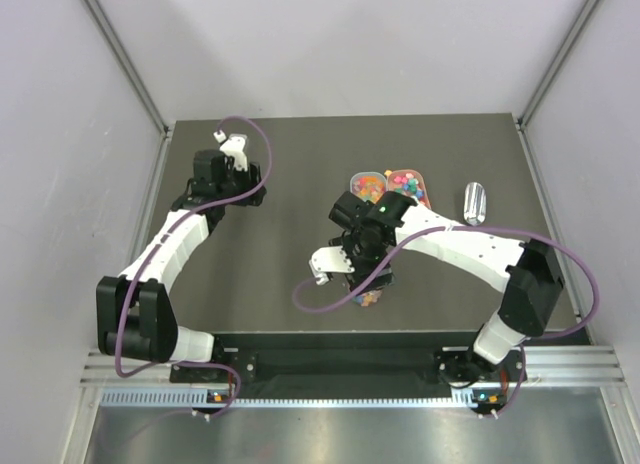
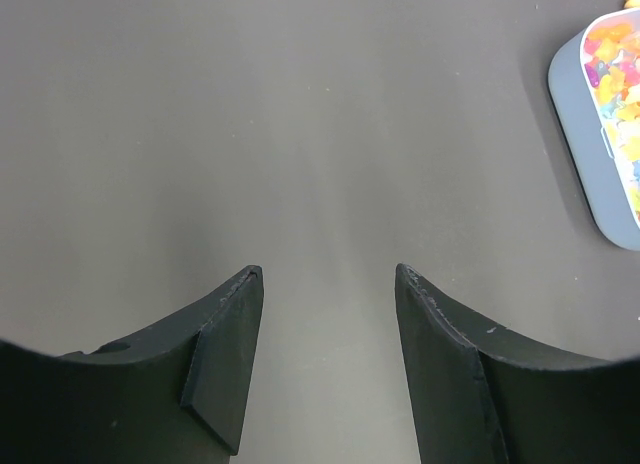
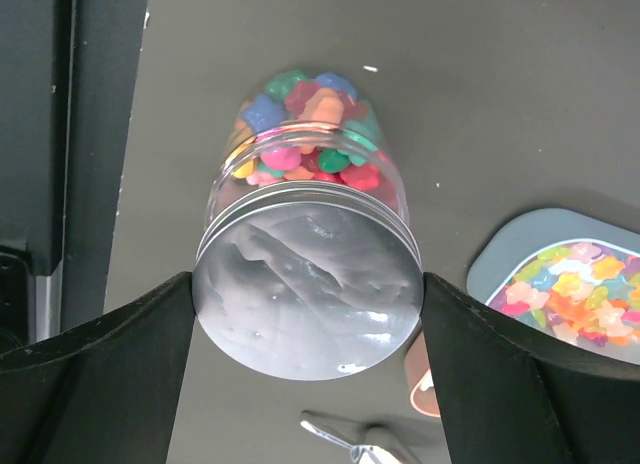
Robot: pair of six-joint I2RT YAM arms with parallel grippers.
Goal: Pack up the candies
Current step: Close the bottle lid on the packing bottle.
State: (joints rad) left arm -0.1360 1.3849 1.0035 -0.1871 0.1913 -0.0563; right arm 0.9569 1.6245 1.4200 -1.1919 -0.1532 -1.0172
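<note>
The right claw [image 3: 307,284] is closed on the silvery round lid [image 3: 305,304] of a clear plastic cup [image 3: 222,202], with one finger touching each side of the lid. The cup is full of small mixed-colour candies [image 3: 310,134]. More candies lie in a grey rounded tray [image 3: 500,254] near it on the dark desk [image 3: 480,104]. The left claw [image 2: 328,284] hangs open above the desk, well apart from the cup.

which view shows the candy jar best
Right wrist: the jar is close and centred, lid on, candies visible inside. Top external shows only a sliver under the right arm; left wrist misses it.
</note>
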